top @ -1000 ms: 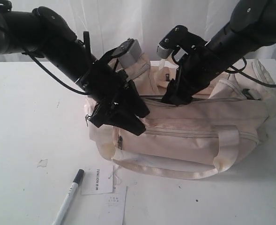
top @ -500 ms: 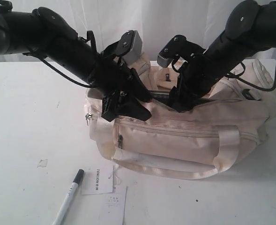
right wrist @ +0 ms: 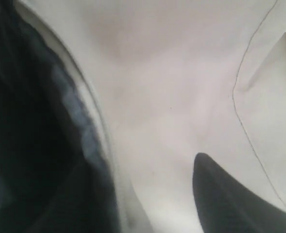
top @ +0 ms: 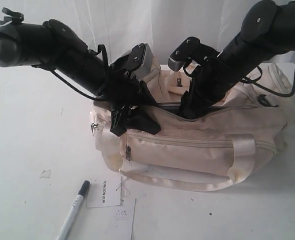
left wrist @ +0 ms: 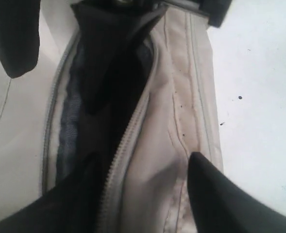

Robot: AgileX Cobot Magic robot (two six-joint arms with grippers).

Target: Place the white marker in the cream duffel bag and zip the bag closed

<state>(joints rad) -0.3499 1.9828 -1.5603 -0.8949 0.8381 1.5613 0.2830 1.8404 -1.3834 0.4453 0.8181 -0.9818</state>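
The exterior view is bright under even, diffuse light, the white worktop [top: 27, 125] and backdrop [top: 187, 20] nearly washed out, with only faint soft shadows beneath the cream duffel bag [top: 202, 150] and a mild sheen on its strap handles [top: 242, 147]. Both wrist views are soft: the right one is heavily blurred and pale, the left somewhat sharper along the zipper [left wrist: 123, 150], while the black lining [left wrist: 109, 58] reads as featureless dark
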